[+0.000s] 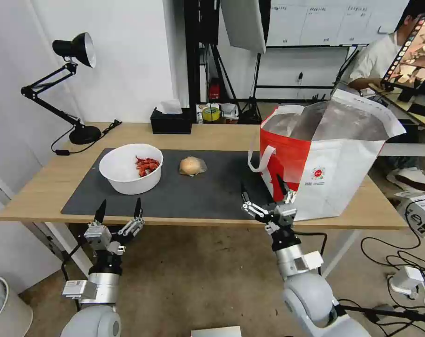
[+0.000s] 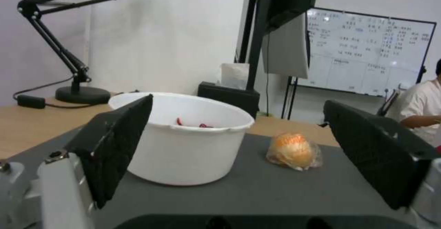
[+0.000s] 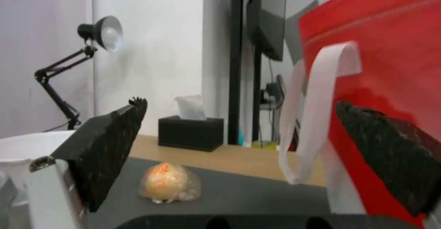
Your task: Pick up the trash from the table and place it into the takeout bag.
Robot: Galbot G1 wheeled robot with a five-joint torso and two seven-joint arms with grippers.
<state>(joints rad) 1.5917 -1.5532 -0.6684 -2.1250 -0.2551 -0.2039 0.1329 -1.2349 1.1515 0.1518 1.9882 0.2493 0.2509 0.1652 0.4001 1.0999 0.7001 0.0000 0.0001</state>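
Observation:
A white bowl [image 1: 130,169] [image 2: 184,139] holding red shells [image 1: 147,165] stands on the left of the dark mat. To its right lies a beige bun in clear wrap [image 1: 192,166] [image 2: 293,151] [image 3: 169,183]. The red-and-white takeout bag [image 1: 327,154] [image 3: 390,84] stands open at the table's right end, foil lining showing. My left gripper [image 1: 119,209] [image 2: 239,153] is open at the table's front edge, just in front of the bowl. My right gripper [image 1: 262,189] [image 3: 239,160] is open at the front edge beside the bag's near left corner and its white handle [image 3: 312,118].
A black tissue box [image 1: 171,120] [image 3: 191,133] sits at the table's back edge, a black desk lamp [image 1: 72,84] [image 2: 69,49] at the back left. The light-wood table [image 1: 44,187] carries the grey mat [image 1: 207,196]. Cables and a power strip lie on the floor at right.

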